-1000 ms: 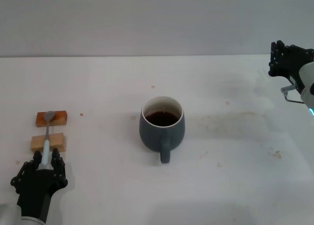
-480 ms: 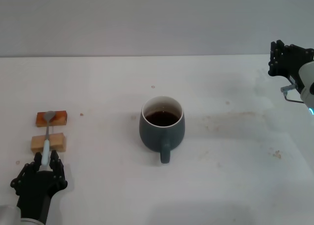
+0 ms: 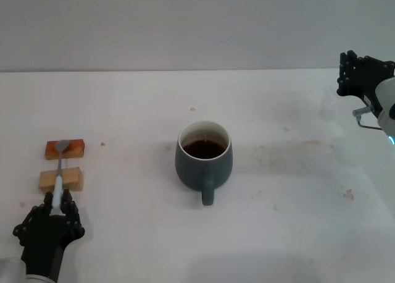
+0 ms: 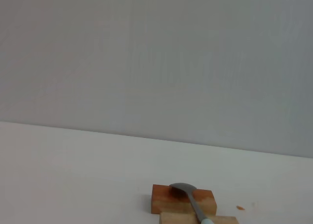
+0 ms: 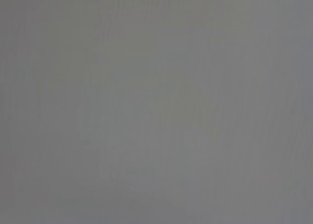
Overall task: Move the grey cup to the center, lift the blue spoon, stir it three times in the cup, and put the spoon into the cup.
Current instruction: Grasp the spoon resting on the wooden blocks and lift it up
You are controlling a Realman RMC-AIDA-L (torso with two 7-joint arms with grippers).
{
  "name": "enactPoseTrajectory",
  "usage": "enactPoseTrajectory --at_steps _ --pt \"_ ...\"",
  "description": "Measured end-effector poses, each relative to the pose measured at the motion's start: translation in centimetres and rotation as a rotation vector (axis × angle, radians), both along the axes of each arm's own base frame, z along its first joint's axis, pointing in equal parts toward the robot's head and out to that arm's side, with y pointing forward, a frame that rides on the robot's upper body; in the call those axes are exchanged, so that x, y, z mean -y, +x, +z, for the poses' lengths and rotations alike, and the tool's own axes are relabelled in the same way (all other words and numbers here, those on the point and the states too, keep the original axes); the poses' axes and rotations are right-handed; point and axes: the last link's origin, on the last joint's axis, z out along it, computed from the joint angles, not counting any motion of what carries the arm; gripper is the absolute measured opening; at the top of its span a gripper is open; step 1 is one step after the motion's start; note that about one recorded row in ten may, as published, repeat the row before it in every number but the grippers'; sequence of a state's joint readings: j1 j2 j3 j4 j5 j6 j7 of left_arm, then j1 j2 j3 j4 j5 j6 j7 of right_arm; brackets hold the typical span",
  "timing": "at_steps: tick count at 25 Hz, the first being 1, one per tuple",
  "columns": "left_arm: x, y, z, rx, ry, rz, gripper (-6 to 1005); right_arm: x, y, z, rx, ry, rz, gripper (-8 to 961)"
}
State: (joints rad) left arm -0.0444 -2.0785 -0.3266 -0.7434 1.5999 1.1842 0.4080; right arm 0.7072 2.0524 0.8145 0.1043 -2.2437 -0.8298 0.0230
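The grey cup (image 3: 204, 159) stands at the table's middle with dark liquid inside and its handle toward me. The blue spoon (image 3: 58, 178) lies across two small wooden blocks at the left, its metal bowl on the far block; it also shows in the left wrist view (image 4: 188, 197). My left gripper (image 3: 57, 204) is at the near end of the spoon and is shut on the pale-blue handle. The spoon still rests on the blocks. My right gripper (image 3: 359, 73) is raised at the far right, shut and empty, well away from the cup.
The far wooden block (image 3: 65, 149) is orange-brown and the near block (image 3: 61, 179) is paler. Small brown stains mark the white table (image 3: 290, 153) to the right of the cup. The right wrist view shows only plain grey.
My left gripper's fingers have drawn in around the spoon handle. The spoon, the cup and the right arm have not moved.
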Motion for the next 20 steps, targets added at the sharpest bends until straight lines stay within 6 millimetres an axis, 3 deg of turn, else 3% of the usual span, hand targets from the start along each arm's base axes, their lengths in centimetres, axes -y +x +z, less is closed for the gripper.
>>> enactPoseTrajectory --at_steps 20 --pt "-0.07 0.00 0.01 -0.002 0.000 -0.002 182 -0.05 -0.11 -0.03 -0.001 -0.001 0.003 73"
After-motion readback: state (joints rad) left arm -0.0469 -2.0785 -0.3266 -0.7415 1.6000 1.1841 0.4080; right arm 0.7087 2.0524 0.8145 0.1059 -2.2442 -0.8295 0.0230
